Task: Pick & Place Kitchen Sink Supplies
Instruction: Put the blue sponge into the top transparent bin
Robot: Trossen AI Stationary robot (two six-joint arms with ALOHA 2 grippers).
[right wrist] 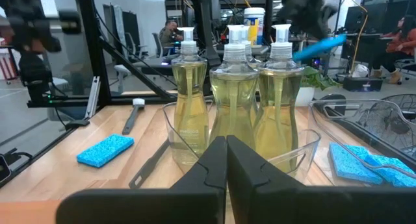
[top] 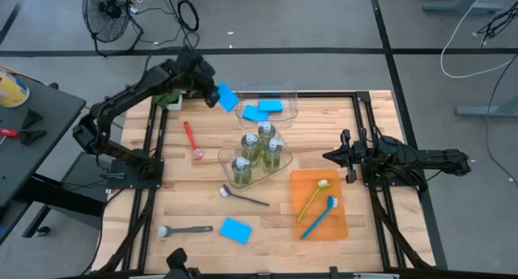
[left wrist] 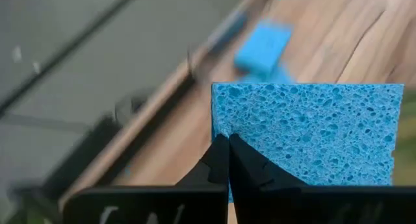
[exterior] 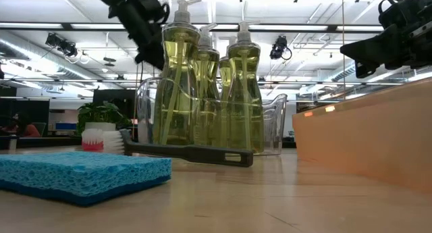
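1. My desk (top: 202, 194) is pale wooden planks in a dark frame; beyond it lie grey floor, a floor fan (top: 109, 10) and cables. The low view shows an open room with ceiling lights and a leafy plant (exterior: 101, 115) far behind.
2. My left end effector (top: 212, 93) hangs over the desk's far edge, just beside the far clear bin (top: 290, 109), its fingers pinched shut on the edge of a blue sponge (left wrist: 312, 130): flat, rectangular, bright blue, full of pores.
3. My right end effector (top: 327, 156) waits on the right, closed on nothing, pointing at the soap bottles.
4. Sponges: four. One in my left grip, two lying in the far clear bin (top: 263, 109), one flat on the desk at the near edge (top: 235, 230).
5. Pump bottles (top: 261, 149): four, clear with yellow-green liquid and pale pumps, standing upright together in a second clear bin (top: 227, 159) mid-desk.
6. Dish brushes: five. A red one (top: 190, 138) lies left of the bottles, a dark one (top: 245, 197) just in front of their bin, a grey one (top: 186, 229) beside the near sponge, and a yellow-green one (top: 314, 196) and a blue one (top: 319, 216) rest side by side on the flat orange tray (top: 307, 180)
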